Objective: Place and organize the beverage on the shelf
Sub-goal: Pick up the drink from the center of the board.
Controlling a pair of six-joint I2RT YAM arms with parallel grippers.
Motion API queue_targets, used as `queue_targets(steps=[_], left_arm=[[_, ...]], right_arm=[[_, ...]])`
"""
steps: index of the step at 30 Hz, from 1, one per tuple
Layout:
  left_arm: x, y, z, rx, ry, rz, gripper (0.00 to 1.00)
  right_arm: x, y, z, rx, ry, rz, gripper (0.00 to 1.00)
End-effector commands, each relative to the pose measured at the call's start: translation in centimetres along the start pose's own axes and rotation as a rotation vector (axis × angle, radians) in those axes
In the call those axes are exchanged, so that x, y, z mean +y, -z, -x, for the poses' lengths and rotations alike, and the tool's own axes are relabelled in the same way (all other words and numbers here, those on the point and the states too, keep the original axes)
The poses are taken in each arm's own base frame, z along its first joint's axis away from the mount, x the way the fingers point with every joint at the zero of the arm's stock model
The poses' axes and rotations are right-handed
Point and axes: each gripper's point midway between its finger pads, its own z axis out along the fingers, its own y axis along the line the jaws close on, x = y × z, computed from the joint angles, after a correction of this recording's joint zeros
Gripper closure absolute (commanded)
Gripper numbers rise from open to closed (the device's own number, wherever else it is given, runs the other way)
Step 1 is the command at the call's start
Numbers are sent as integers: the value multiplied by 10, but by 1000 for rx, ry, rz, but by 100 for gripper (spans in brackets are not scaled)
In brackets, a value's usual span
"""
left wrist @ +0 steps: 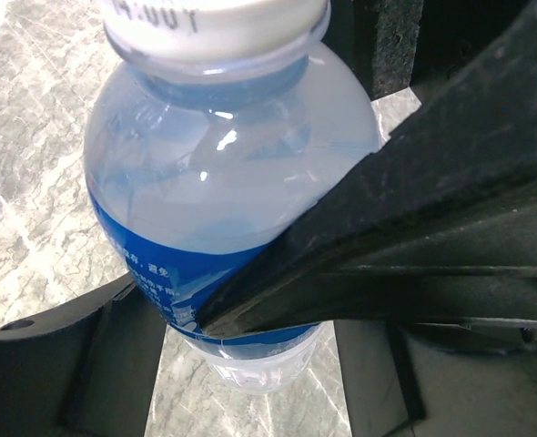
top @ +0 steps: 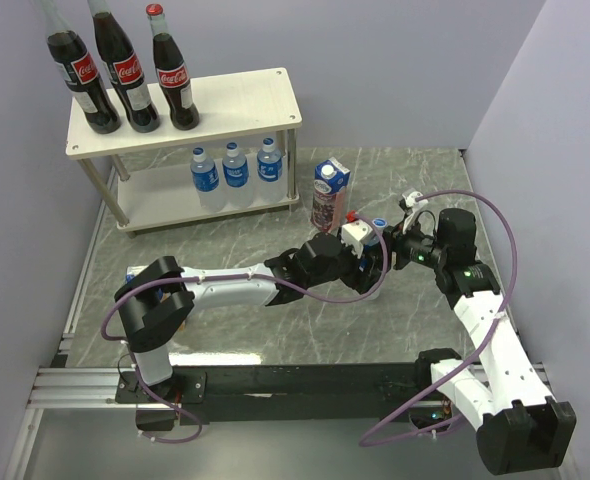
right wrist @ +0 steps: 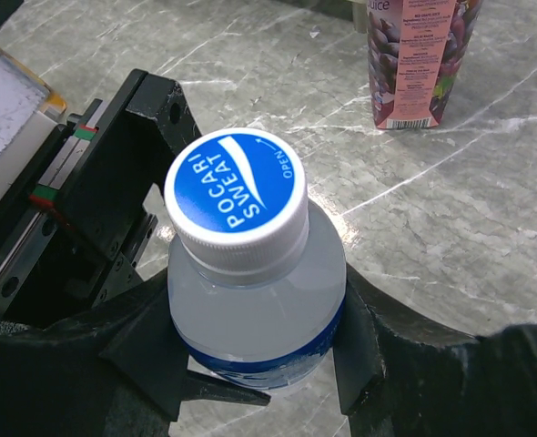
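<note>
Water bottle snug inside right claw

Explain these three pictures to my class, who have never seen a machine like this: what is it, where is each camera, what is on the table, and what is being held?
These are two robot arms bolted at the near edge of a table, each ending in a two-finger gripper. The wide picture comes from a fixed camera above and behind them. The two close-ups come from cameras on the wrists. At the back stands a low shelf with three cola bottles on top and three small bottles underneath. A purple juice carton stands on the table. The right gripper is shut on a small blue-capped bottle. The left gripper has its fingers on either side of that same bottle and grips it too.
</note>
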Motion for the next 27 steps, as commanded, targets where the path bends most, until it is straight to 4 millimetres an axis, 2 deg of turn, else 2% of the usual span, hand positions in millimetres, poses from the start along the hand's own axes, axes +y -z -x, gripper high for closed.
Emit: queue_targets(steps=[1, 2, 3, 4, 5, 6, 8, 9, 12, 17, 20, 24, 27], left_arm=[[-14, 1, 51, -137, 27, -30, 57], [-14, 1, 52, -140, 26, -30, 65], [-14, 1, 53, -145, 26, -32, 81], [-16, 1, 54, -146, 23, -43, 91], [-17, 2, 54, -148, 23, -47, 95], [-18, 3, 54, -153, 21, -52, 97], [-18, 7, 56, -167, 16, -59, 99], [-17, 9, 56, -170, 10, -59, 100], [-16, 16, 57, -188, 5, -59, 100], [-18, 24, 57, -210, -2, -80, 100], [-19, 27, 56, -216, -3, -88, 100], [-22, 29, 60, -229, -5, -104, 100], [-23, 28, 59, -223, -9, -112, 100]], right_arm=[[29, 10, 48, -141, 123, 118, 100], [30, 10, 47, -139, 123, 124, 100], [30, 10, 47, -137, 122, 127, 100], [31, 11, 47, -138, 125, 131, 100], [32, 11, 47, -136, 128, 138, 99], [34, 11, 46, -135, 132, 149, 94], [35, 12, 46, -133, 136, 157, 86], [35, 12, 45, -130, 141, 160, 74], [36, 13, 45, -132, 147, 164, 58], [36, 13, 45, -131, 144, 168, 53], [35, 12, 43, -122, 141, 166, 46], [37, 13, 41, -117, 148, 183, 32], [40, 14, 41, -116, 157, 195, 27]])
